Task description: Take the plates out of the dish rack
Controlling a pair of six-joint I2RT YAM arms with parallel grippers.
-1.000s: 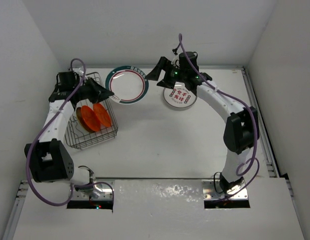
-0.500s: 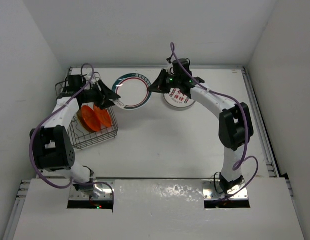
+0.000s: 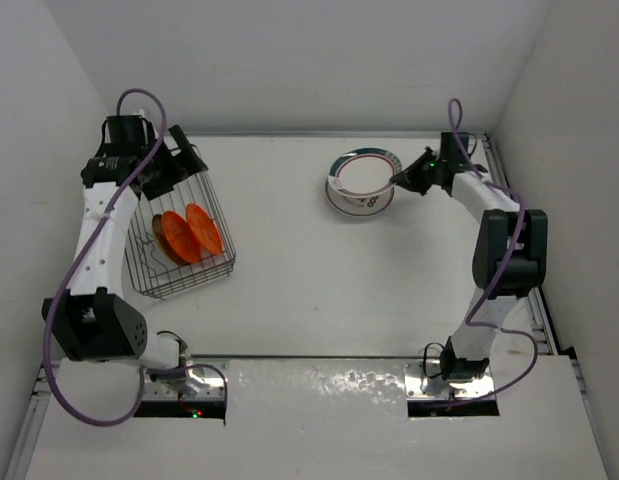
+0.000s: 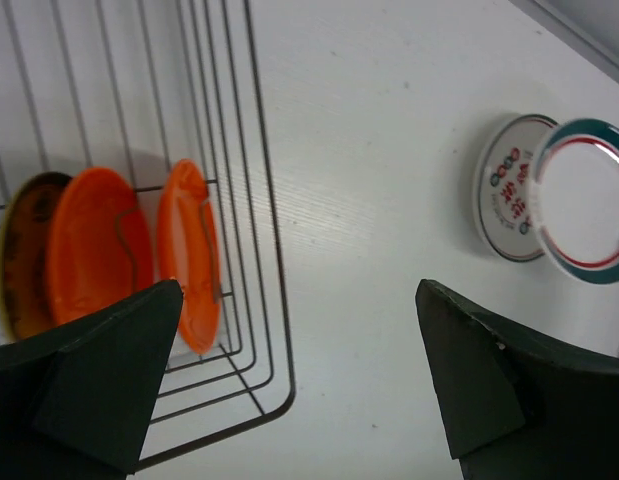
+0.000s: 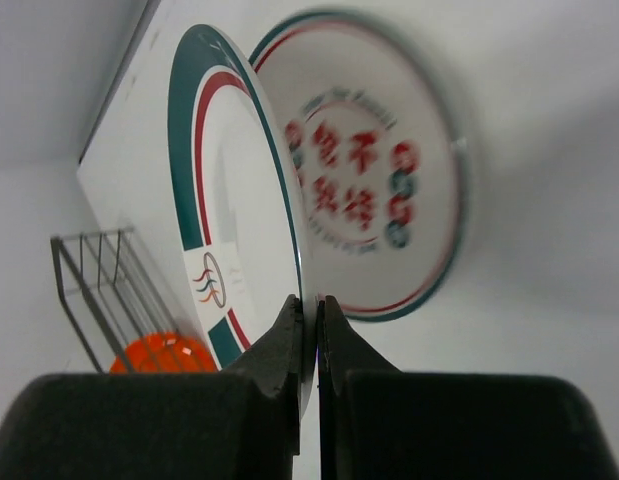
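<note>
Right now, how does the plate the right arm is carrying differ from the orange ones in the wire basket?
The carried plate is white with teal and red rim rings; the orange plates are plain. The carried plate is pinched by its rim in the right arm's shut jaws, over a printed plate; the orange plates stand on edge in the dish rack. Both are round.
</note>
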